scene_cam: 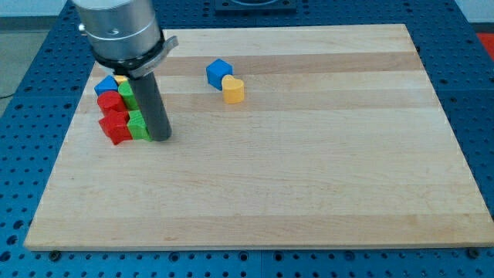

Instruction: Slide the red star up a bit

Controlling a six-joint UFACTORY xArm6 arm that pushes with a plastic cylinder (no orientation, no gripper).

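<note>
Well, my tip (160,138), a bare rod with no claw to open or close, stands beside the green block (139,125), right of the red star (116,130) at the cluster's bottom-left; better to circle below the star, then push gently upward.

Grey cylindrical arm end (120,29) at the view's top left, dark rod hanging straight down, my tip (160,138) on the board

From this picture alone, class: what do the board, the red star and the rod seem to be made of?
Board: pale wood, matte, with visible grain strips. Red star: probably painted wood or plastic, given its flat, even colour. Rod: dark, likely metal or plastic; my tip looks dull.
</note>
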